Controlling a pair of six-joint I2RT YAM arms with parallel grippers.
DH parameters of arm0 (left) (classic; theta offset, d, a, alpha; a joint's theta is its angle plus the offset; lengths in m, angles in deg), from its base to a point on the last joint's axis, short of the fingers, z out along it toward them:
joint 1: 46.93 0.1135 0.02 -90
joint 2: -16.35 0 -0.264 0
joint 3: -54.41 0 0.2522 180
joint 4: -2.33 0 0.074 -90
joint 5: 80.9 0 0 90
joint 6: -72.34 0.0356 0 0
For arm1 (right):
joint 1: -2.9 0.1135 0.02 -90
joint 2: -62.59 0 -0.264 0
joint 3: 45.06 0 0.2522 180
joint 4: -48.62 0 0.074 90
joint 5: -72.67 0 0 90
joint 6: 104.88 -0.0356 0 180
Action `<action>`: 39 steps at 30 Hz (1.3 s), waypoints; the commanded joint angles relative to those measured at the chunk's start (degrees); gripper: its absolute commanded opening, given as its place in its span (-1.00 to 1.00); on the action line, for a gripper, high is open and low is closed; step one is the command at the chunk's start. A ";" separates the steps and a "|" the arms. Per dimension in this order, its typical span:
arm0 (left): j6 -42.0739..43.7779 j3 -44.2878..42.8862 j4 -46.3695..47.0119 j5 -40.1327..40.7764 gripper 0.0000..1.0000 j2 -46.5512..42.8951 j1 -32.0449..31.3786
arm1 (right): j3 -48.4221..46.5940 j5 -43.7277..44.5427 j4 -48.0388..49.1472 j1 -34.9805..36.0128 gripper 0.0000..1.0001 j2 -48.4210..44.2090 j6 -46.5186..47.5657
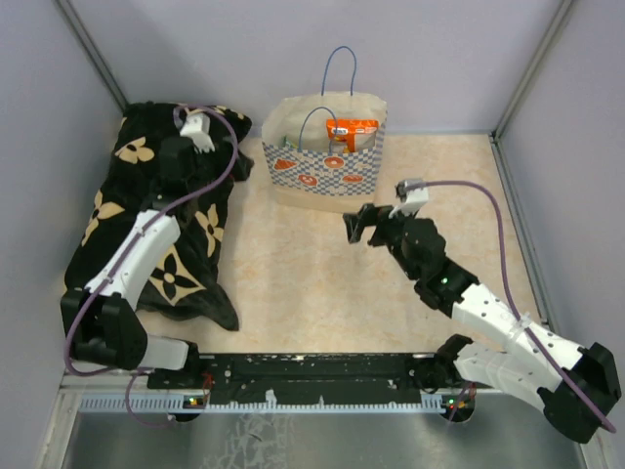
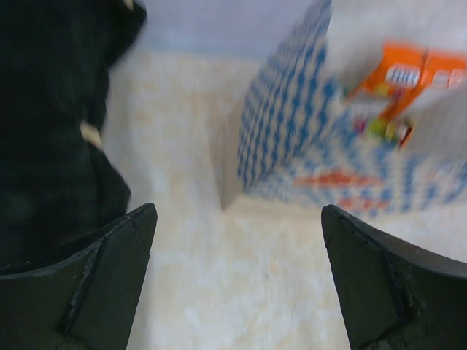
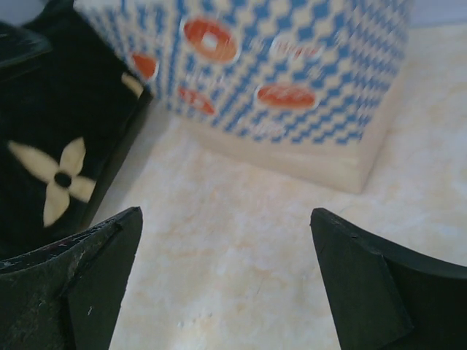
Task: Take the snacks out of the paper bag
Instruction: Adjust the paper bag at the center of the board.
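Hovering my right pincer low over the table, just in front of the paper bag, I am holding its jaws spread wide with nothing between them; my left pincer is hanging over the black cloth beside the bag's left end, likewise released and empty; the bag is standing upright at the back of the table, mouth facing up, its checkered wide face turned toward me; one orange packet is showing at the mouth, propped against the rear wall on the right side, and I am making out some other snacks inside from here; as I judge it, I am only approaching, so nothing is out yet; to do this well I am thinking of lifting the right pincer above the rim, clear of the cord handles, then descending straight into the mouth so the paper is not getting crushed or tipped; the packet seems to be standing on edge, printed face toward me, long axis running along the bag's width, so I am planning to close across its thin faces at the top edge.
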 commanded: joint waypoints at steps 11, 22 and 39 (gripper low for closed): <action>9.11 -50.14 -13.90 2.18 1.00 31.25 -0.47 | -51.52 15.56 -27.19 -15.44 0.83 27.93 8.22; 13.71 -58.54 -10.22 -5.29 1.00 38.81 -4.46 | -78.75 5.02 -41.27 -20.76 0.63 54.97 10.80; 22.05 -56.03 -15.13 -2.34 1.00 35.72 -6.35 | -75.49 10.41 -40.89 -21.62 0.22 55.39 10.37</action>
